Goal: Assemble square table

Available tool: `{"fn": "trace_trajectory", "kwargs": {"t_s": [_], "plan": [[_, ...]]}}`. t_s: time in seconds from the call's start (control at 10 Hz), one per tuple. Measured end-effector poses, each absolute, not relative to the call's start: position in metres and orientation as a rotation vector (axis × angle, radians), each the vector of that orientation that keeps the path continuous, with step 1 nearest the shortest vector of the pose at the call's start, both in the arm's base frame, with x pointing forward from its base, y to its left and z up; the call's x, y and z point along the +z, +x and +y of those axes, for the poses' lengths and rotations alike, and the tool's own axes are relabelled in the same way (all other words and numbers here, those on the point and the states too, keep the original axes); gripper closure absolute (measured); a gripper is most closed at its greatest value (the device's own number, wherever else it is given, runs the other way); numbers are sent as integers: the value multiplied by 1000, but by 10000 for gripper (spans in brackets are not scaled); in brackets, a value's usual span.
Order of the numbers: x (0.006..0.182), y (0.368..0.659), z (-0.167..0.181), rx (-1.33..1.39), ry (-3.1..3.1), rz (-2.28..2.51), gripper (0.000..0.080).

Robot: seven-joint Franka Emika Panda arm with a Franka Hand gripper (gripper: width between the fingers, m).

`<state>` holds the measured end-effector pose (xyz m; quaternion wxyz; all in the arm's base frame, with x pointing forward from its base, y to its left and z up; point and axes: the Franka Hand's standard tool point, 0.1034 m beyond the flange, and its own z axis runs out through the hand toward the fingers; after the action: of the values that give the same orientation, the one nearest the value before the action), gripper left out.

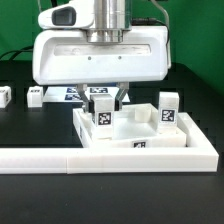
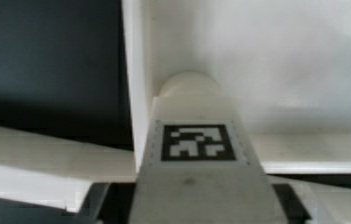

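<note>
Black desk (image 1: 30, 125), green backdrop behind. Jaws narrow, closed on the sides of an upright white leg (image 1: 102, 114) (image 2: 197, 150), its tag facing out; the leg stands at the near corner of the tabletop (image 1: 185, 140) on the exterior view's left, contact with the tray floor not discernible. Outward: second leg (image 1: 167, 108) upright in the tabletop toward the right, L-shaped barrier (image 1: 40, 160) just in front, loose leg (image 1: 35, 96) on the desk well to the left.

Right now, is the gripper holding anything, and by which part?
The gripper looks closed on a white leg, pinching its two opposite sides at the upper end, above the tag. The leg stands upright.
</note>
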<state>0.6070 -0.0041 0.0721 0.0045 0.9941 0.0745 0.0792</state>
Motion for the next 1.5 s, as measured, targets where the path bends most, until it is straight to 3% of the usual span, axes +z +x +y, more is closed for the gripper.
{"fn": "trace_trajectory", "kwargs": {"t_s": [1.1,1.5], "plan": [[69,605,6,196,2847,-1505,509],[69,605,6,168,2677,-1834,509]]}}
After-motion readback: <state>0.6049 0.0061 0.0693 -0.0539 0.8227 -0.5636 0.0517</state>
